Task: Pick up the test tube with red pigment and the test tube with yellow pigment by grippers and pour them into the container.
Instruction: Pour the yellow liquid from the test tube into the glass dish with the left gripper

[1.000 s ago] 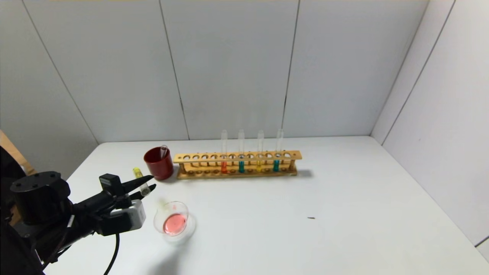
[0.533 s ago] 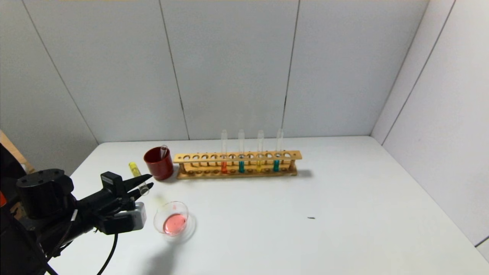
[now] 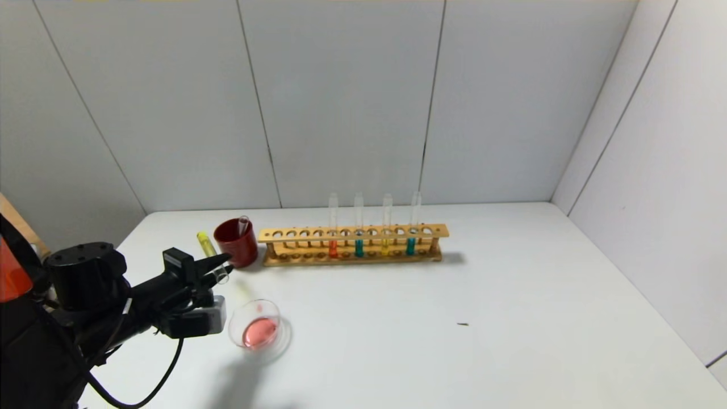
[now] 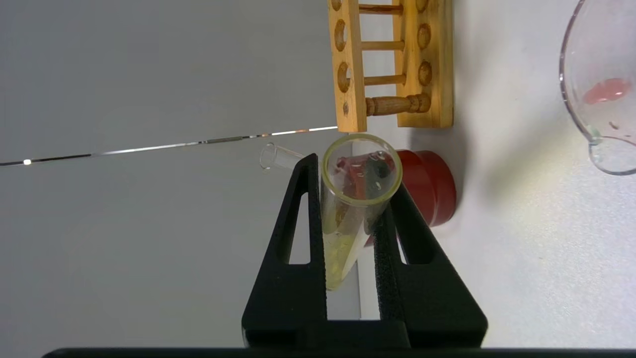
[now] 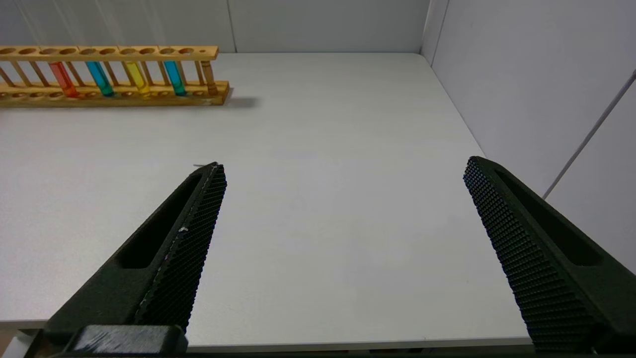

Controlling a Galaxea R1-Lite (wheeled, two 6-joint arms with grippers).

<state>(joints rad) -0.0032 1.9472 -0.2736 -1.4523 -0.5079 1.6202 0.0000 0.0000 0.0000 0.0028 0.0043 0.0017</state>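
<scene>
White tabletop under grey wall panels carries the container (image 3: 260, 331) at seven o'clock of the wooden rack (image 3: 352, 245), while the left gripper (image 3: 222, 264) clamps the yellow test tube (image 3: 211, 257) tilted beside it, seemingly for pouring; right gripper (image 5: 343, 199) idles agape.

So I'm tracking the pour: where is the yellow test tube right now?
In the head view, the yellow test tube is at the table's left, tilted in the left end effector, just left of the red cup.
</scene>
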